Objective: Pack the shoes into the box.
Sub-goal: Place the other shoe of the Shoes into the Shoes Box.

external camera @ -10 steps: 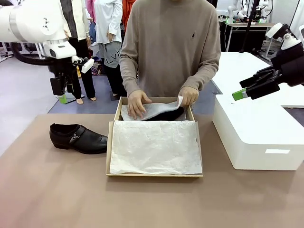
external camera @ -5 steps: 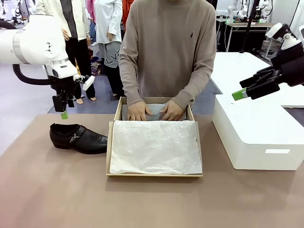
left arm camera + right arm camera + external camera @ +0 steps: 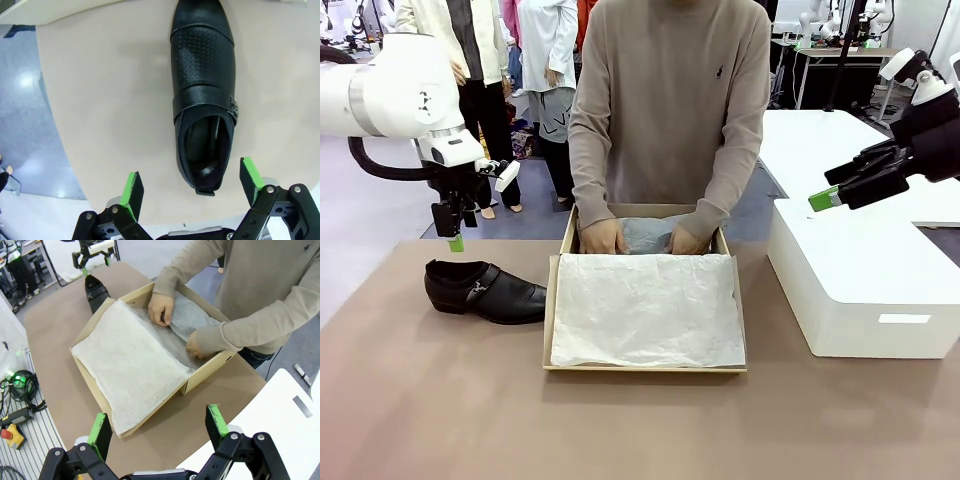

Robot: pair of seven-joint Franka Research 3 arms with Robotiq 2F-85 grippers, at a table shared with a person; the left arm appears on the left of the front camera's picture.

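While the left gripper (image 3: 191,184) hangs over the table's (image 3: 420,410) far-left corner, we see its green pads spread wide apart, clamped on nothing. Directly below it lies one shoe (image 3: 488,290), sole down on the bare tabletop near the left edge, heel under the gripper and pointed toe aimed at the box (image 3: 550,320). In the left wrist view the open fingers straddle the heel end from above without touching it. The toe sits just beside the box's left wall; we cannot tell whether they touch.

At the middle of the table we find the tan box open. Its nearer, shallow part is covered edge to edge by a sheet of white tissue paper (image 3: 645,310). The farther, deeper compartment, against the table's far edge, holds more crumpled tissue, and the person's hands (image 3: 602,238) are both down inside it, pressing on that paper. What the paper covers is the other black shoe.

Beside the box's right wall, a little apart from it, a bigger white box (image 3: 860,290) stands closed near the table's right edge. Above it the right gripper (image 3: 159,426) hovers in the air, its fingers parted and holding nothing.
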